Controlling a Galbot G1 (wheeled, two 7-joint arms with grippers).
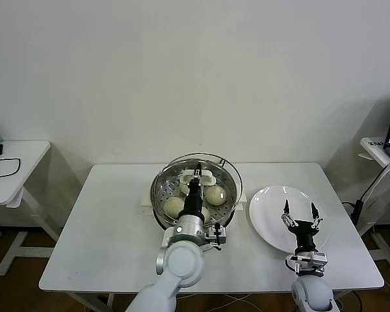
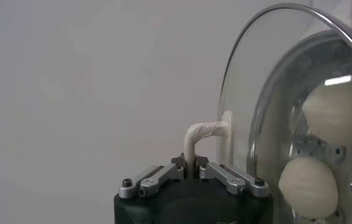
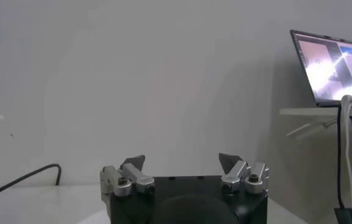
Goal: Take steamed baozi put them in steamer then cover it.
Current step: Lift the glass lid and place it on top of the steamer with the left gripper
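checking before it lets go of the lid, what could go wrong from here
1. The left gripper pinches only the thin white handle of the cover, which looks tilted over the steamer; it could swing or land off the rim.
2. A misaligned rim might press a steamed baozi.

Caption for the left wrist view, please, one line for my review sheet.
Left gripper shut on the white handle of the glass cover, held at the steamer with steamed baozi visible through it.
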